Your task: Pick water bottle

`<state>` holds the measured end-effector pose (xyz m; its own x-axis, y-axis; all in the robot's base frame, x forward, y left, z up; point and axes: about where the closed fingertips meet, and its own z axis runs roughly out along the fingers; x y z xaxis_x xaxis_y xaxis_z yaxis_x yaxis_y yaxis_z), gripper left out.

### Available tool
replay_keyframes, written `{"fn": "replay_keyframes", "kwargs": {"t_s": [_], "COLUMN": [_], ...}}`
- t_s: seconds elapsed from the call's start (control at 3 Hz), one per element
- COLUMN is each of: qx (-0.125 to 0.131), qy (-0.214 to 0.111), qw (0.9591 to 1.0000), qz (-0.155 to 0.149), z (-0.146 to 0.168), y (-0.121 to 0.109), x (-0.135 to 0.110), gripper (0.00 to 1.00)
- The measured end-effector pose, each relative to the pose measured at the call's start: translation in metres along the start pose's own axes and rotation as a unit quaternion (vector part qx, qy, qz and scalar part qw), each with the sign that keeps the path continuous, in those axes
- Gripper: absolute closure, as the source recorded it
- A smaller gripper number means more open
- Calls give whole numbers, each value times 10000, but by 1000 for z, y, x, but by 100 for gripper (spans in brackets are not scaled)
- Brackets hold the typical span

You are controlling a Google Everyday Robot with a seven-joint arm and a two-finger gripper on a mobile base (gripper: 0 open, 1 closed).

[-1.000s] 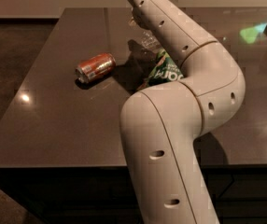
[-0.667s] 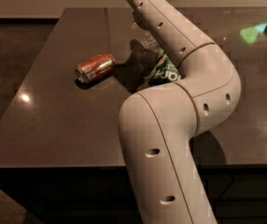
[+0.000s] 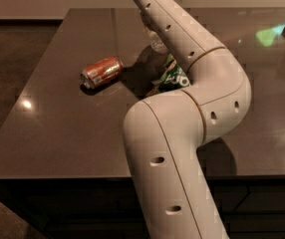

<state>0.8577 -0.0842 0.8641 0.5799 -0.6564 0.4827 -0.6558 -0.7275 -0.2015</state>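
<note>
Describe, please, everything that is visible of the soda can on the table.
The soda can is orange-red metal with a silver end facing left. It lies on its side on the dark glossy table and touches nothing else; the green snack bag lies well clear of it to the right. The robot arm leaves the picture at the top; the gripper is mostly hidden behind it.

The white arm (image 3: pixel 182 148) rises from 6 o'clock, bends over the dark table (image 3: pixel 58 133) and leaves the frame at 12 o'clock, and the gripper is mostly hidden behind it. The water bottle (image 3: pixel 156 44) shows partly beside the arm. A green bag (image 3: pixel 173 78) lies at its 6 o'clock, and an orange-red can (image 3: pixel 101 71) lies on its side at its 8 o'clock.
</note>
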Motion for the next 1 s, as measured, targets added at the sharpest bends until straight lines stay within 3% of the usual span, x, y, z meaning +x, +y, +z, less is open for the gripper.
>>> {"fn": "replay_keyframes", "kwargs": {"t_s": [0.67, 1.0], "qx": [405, 767], "qy": [-60, -169], "qw": [9991, 9968], "qz": [76, 147], "z": [-36, -71], "y": [-10, -10], "x": [1, -5], "gripper": [100, 100]}}
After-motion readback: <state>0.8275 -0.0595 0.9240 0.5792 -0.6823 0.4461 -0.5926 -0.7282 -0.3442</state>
